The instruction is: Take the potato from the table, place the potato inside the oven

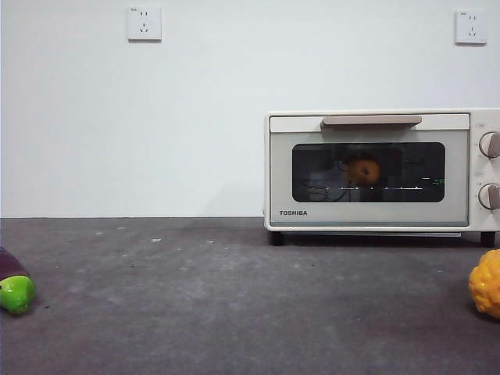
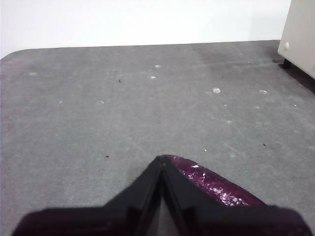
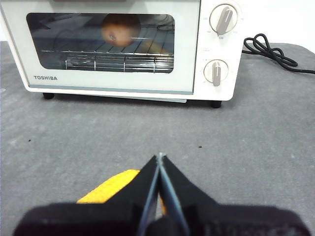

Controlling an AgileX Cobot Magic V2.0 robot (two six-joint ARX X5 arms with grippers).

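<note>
In the front view, the nearest things sit at the two lower edges of the table (image 1: 234, 305): a purple eggplant with a green end (image 1: 14, 287) on one side and a bumpy yellow-orange object (image 1: 487, 283) on the other, both partly cut off by the frame. Farther back stands the oven (image 1: 375, 172), its door shut, with the potato (image 1: 364, 170) seen through the dark glass, resting on the wire rack inside. Two wall sockets (image 1: 144, 23) are set high on the white wall. Neither arm shows in this view.

In the left wrist view, the left gripper (image 2: 161, 158) has its jaws pressed together with nothing between them, above bare table. The eggplant (image 2: 211, 183) lies just beside and partly under the jaws. A corner of the oven (image 2: 300, 37) shows well apart.

In the right wrist view, the right gripper (image 3: 159, 158) is likewise closed and empty, facing the oven (image 3: 123, 49). The potato (image 3: 120, 28) sits on the rack behind the closed door. The yellow-orange object (image 3: 110, 187) lies under the jaws, and a black cable (image 3: 268, 49) lies coiled beside the oven.
</note>
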